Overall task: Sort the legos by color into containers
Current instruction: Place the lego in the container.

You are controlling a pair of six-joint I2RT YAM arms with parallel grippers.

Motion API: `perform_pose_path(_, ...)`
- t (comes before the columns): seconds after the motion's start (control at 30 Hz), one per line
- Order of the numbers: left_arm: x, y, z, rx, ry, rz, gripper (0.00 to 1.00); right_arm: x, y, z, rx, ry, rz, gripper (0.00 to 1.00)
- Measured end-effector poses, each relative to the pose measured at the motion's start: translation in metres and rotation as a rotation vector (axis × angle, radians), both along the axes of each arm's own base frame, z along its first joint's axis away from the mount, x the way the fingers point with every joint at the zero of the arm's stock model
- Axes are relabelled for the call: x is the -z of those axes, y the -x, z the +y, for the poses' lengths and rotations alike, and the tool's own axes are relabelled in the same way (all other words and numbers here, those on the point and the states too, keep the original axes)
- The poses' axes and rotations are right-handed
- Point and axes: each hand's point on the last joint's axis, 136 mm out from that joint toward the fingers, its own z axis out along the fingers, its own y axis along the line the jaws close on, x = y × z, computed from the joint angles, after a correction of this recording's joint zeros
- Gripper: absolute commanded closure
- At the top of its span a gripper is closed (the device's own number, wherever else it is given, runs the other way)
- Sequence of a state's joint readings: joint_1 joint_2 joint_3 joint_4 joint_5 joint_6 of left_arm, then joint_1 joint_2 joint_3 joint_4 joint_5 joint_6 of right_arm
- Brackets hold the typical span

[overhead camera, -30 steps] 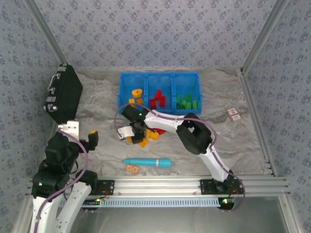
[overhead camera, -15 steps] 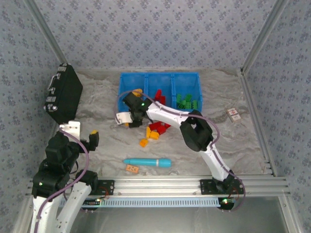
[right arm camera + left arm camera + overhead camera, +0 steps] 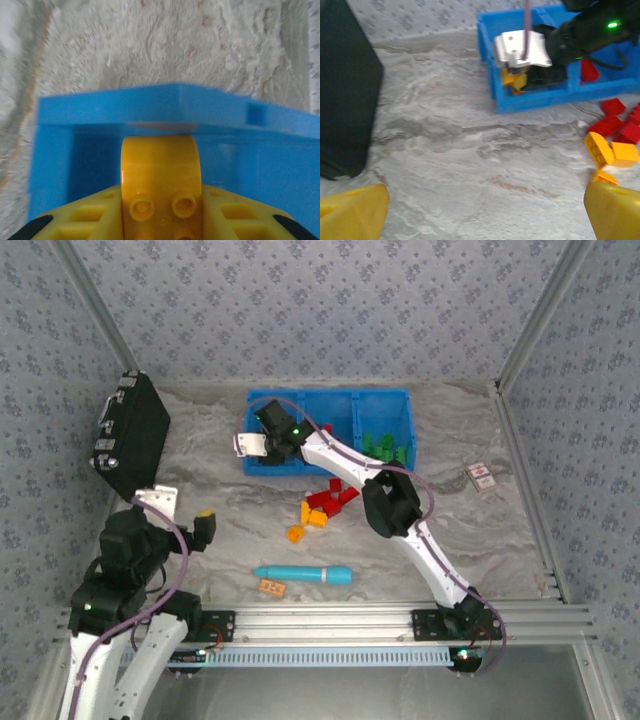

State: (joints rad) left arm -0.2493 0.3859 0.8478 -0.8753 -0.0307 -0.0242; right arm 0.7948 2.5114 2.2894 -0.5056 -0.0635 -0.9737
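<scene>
Yellow lego (image 3: 157, 170): clamped in right gripper (image 3: 160, 222), hanging over blue bin (image 3: 100, 107) end compartment, wall just ahead of fingers. If you release here, brick may clip rim and bounce out. Left gripper (image 3: 485, 210): jaws apart, empty.

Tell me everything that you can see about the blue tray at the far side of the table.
The blue tray looks like smooth bright plastic: one long box, split into three open-topped compartments side by side. It lies flat on the table, toward the far side. Red bricks lie in the middle compartment, green bricks in the right one. Over the left one hangs the right gripper, shut on a yellow brick.
</scene>
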Motion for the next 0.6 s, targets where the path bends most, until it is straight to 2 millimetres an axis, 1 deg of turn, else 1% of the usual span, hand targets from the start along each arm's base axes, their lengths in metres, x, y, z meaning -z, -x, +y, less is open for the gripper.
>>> perform_pose_path(0.07,0.006,-0.007,-0.011,0.041,0.028,0.045,0.02,0.010,-0.007,-0.001,0.006,0.005,-0.008,0.46)
perform_pose_path(0.17,0.021,-0.019,-0.027,0.089,0.058,0.138,0.03,0.011,-0.012,-0.004,0.013,0.009,-0.015,0.39)
perform_pose_path(0.27,0.036,-0.031,-0.044,0.135,0.096,0.197,0.03,0.006,-0.012,-0.003,0.011,-0.003,-0.019,0.37)
perform_pose_path(0.37,0.052,-0.035,-0.060,0.182,0.118,0.252,0.03,-0.005,-0.006,-0.005,0.002,-0.026,-0.012,0.35)
perform_pose_path(0.43,0.057,-0.037,-0.072,0.216,0.124,0.277,0.03,-0.019,0.000,-0.011,0.001,-0.045,-0.002,0.35)
perform_pose_path(0.5,0.060,-0.040,-0.084,0.252,0.123,0.291,0.03,-0.041,0.008,-0.019,-0.004,-0.081,0.014,0.32)
perform_pose_path(0.6,0.073,-0.041,-0.104,0.303,0.093,0.342,0.02,-0.089,0.021,-0.042,0.001,-0.168,0.036,0.29)
